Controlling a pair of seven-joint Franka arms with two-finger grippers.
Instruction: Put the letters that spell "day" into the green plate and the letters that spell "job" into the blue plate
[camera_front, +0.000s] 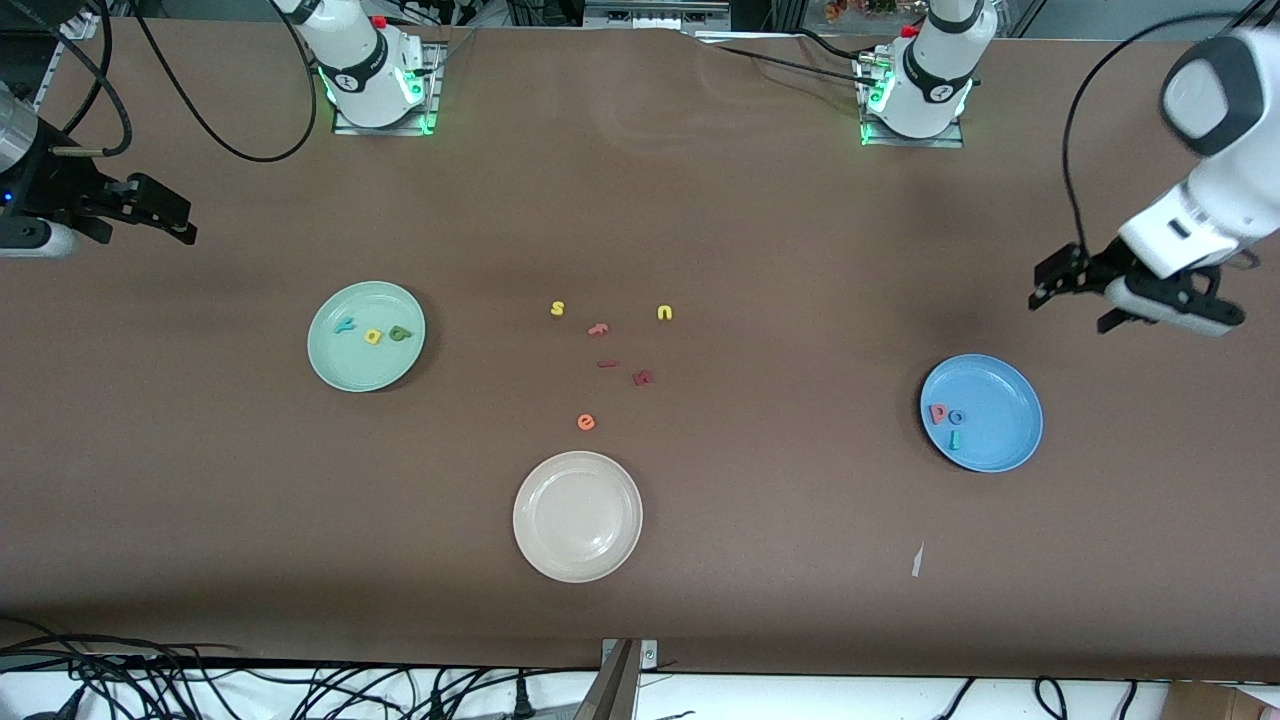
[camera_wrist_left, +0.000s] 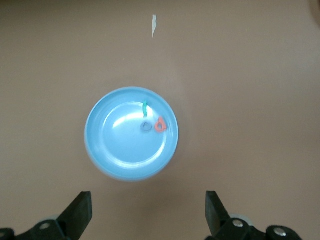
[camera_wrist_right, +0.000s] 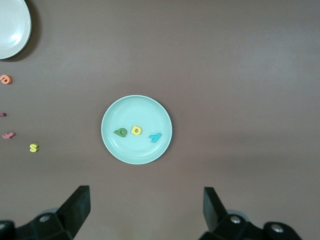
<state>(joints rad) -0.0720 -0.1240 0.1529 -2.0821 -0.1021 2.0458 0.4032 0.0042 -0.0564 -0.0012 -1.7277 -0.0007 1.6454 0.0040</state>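
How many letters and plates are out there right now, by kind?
Letters in the green plate: 3
Letters in the blue plate: 3
Loose letters on the table: 6
Plates, including the cream plate: 3
Total: 12 letters, 3 plates, 15 things

high front camera, two downward wrist views

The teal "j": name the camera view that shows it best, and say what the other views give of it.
The left wrist view shows it best: the teal "j" lies in the blue plate, apart from the blue "o" and the salmon "b". The front view shows it smaller. The right wrist view does not show it.
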